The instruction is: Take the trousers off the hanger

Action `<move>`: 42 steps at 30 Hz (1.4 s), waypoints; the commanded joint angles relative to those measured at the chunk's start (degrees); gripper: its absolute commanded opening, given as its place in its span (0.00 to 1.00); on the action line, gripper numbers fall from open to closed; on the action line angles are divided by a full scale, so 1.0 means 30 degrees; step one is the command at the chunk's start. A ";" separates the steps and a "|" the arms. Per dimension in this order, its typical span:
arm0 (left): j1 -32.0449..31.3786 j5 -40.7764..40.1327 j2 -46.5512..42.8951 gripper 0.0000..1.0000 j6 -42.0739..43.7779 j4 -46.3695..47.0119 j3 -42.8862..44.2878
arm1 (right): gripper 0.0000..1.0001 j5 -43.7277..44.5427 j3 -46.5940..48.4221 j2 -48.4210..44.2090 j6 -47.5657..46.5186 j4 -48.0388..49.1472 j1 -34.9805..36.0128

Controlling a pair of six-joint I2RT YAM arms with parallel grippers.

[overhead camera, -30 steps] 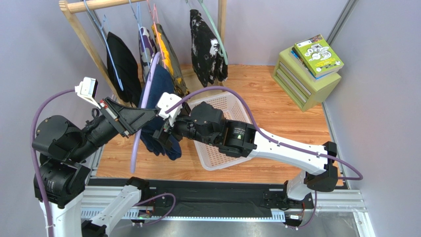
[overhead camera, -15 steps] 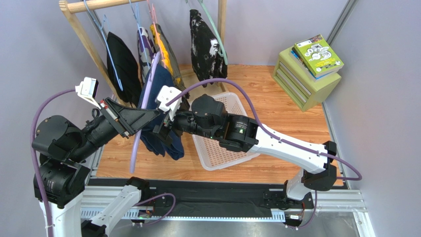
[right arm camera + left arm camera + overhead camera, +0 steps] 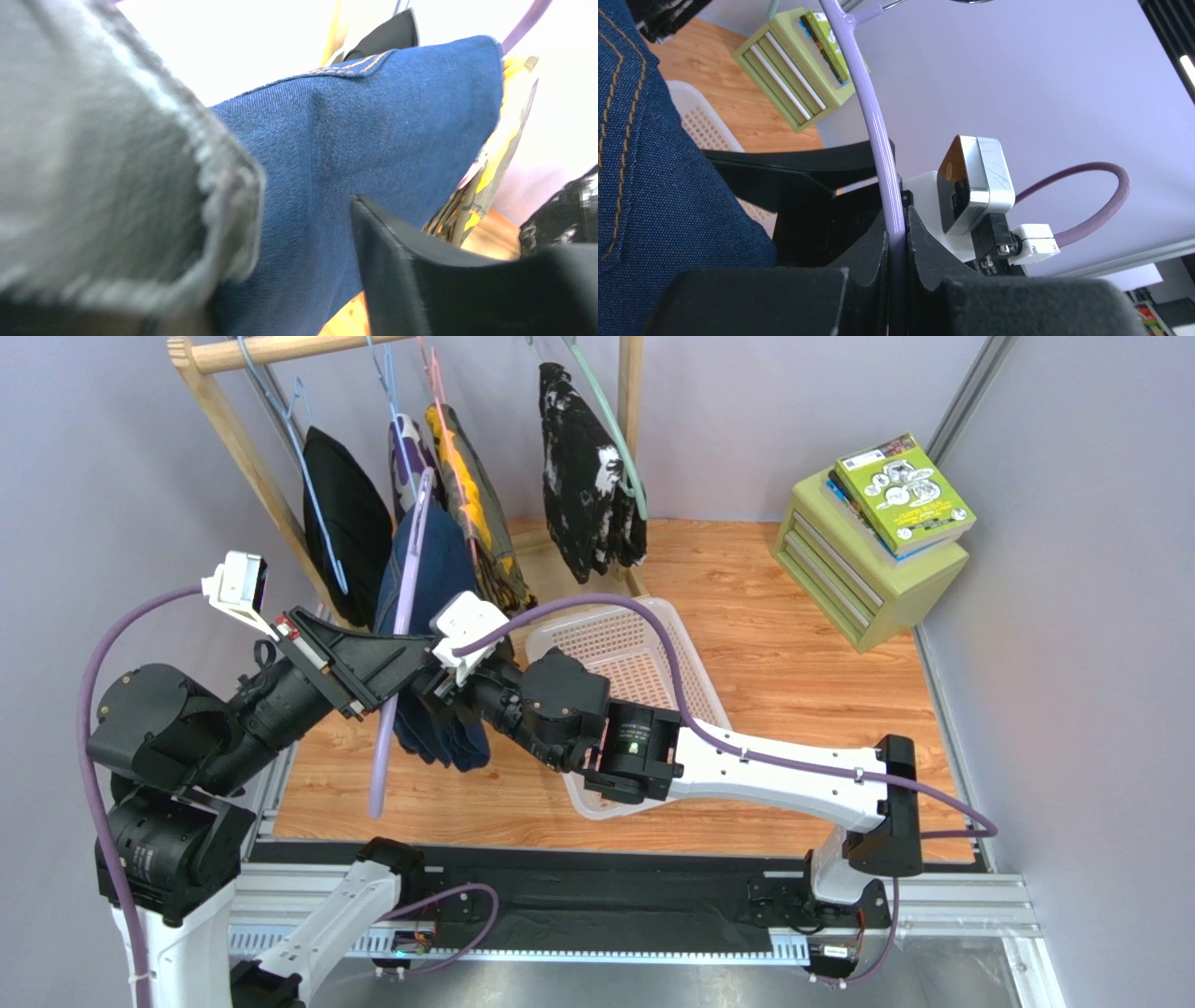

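The dark blue denim trousers [image 3: 428, 581] hang folded over the lilac hanger [image 3: 386, 721], in front of the rack and off its rail. My left gripper [image 3: 397, 672] is shut on the hanger's thin bar [image 3: 875, 126], which runs up out of the jaws [image 3: 898, 245]. The denim [image 3: 647, 175] fills the left of that view. My right gripper [image 3: 442, 693] reaches in from the right at the trousers' side. In the right wrist view the denim [image 3: 365, 126] fills the gap between its fingers [image 3: 302, 245] and creases there, not yet pinched.
A wooden rack [image 3: 253, 350] at the back carries a black garment [image 3: 344, 518], a yellow patterned one [image 3: 470, 476] and a black-and-white blotched one [image 3: 582, 462]. A white basket [image 3: 638, 651] sits on the floor under the right arm. A green drawer unit [image 3: 870, 560] with books stands at right.
The right gripper has pushed left into the trousers and is closing on the denim. The hanger and trousers have swung slightly left and back. The left gripper kept its hold.
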 commanded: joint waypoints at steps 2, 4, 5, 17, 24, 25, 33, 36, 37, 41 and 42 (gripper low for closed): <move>-0.0114 -0.0056 -0.0734 0.00 0.0189 0.2357 0.0036 | 0.28 0.2830 -0.0875 -0.0493 0.0651 0.5833 -0.0041; -0.0114 -0.0759 -0.0938 0.00 0.0305 0.2239 -0.0110 | 0.05 0.2861 -0.1140 -0.0814 0.1439 0.6449 -0.0012; -0.0114 -0.1052 -0.1026 0.00 0.0364 0.2181 -0.0198 | 0.00 0.2773 -0.1286 -0.0961 0.1735 0.6712 -0.0011; -0.0114 -0.5272 -0.2725 0.00 0.0658 0.1887 -0.2512 | 0.00 0.0400 -0.2108 -0.3510 0.7975 0.7475 -0.0040; -0.0114 -0.5624 -0.3194 0.00 0.0511 0.1771 -0.3274 | 0.00 0.0455 -0.0967 -0.4361 0.9119 0.6424 -0.0331; -0.0114 -0.5741 -0.3253 0.00 0.0482 0.1712 -0.3304 | 0.00 0.0545 -0.0821 -0.4506 0.9701 0.6219 -0.0537; -0.0114 -0.6912 -0.3927 0.00 0.0891 0.0864 -0.3217 | 0.00 0.0488 0.0144 -0.5736 1.1054 0.4694 -0.2352; -0.0114 -0.7235 -0.4015 0.00 0.1038 0.0628 -0.3275 | 0.00 0.0312 0.0907 -0.5971 1.1084 0.4079 -0.2589; -0.0114 -0.7294 -0.4015 0.00 0.1067 0.0569 -0.3246 | 0.00 0.0282 0.1345 -0.6060 1.0967 0.4020 -0.2618; -0.0114 -0.7470 -0.4044 0.00 0.1185 0.0481 -0.3333 | 0.00 0.0341 0.2431 -0.6236 1.0382 0.3552 -0.2648; -0.0114 -0.7471 -0.4044 0.00 0.1185 0.0423 -0.3363 | 0.00 0.0457 0.2694 -0.6236 1.0090 0.3521 -0.2677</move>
